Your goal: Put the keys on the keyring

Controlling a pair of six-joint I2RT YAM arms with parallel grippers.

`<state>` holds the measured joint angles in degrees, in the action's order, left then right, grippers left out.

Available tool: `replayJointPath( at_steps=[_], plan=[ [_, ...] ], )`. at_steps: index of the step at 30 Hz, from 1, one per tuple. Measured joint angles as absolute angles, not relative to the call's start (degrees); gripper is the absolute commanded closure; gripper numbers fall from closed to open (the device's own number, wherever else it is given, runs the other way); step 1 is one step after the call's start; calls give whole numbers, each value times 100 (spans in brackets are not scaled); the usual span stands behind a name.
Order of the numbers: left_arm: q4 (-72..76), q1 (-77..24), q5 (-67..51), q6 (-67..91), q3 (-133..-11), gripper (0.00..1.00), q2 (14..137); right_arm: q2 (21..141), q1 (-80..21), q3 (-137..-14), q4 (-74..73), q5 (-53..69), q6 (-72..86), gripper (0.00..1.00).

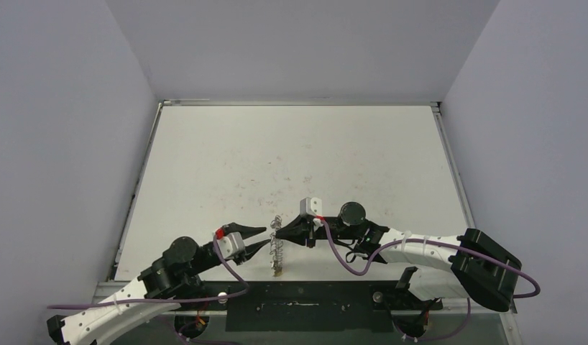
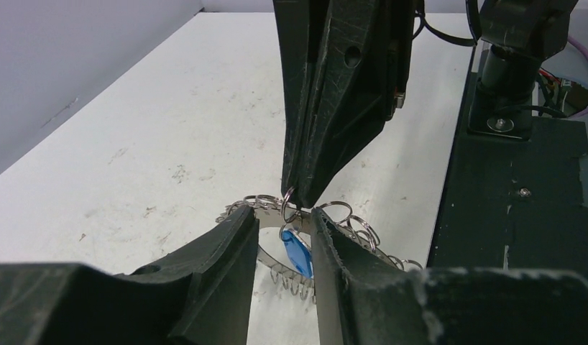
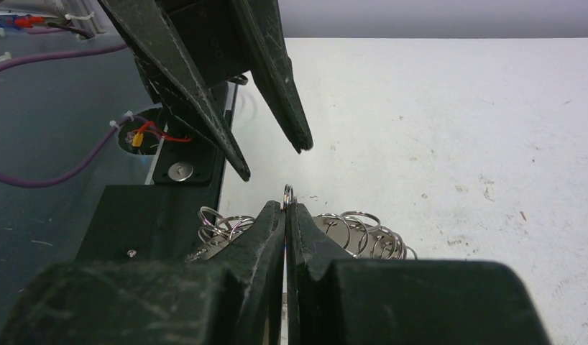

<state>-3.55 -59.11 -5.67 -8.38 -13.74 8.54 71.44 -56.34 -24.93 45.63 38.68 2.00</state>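
Silver keyring [image 2: 351, 218] pinched by right tool [image 2: 294, 199], blue key [image 2: 297, 254] within left tool [image 2: 282, 213]

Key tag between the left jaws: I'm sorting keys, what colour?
The tag is blue; left wrist view.

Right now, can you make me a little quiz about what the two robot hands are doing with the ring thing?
1. True or false: the left gripper stands open.
2. What colour is the oval tag seen in the gap between its fingers? A green, B blue, C yellow.
3. In a few words: what is the right gripper pinching at its tips?
Key: 1 true; 2 B; 3 a small wire loop, with the jaws shut on it.
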Motion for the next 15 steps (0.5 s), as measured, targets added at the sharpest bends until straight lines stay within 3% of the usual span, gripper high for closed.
replayJointPath(
  at_steps=[7,15],
  plan=[
    [-60,-5911,-692,-910,-1374,76,1669,7135,-5634,-2493,4523,3972,202,100],
    [71,-5911,-698,-963,-1374,95,1955,7052,-5629,-2493,4449,4001,189,100]
  ],
)
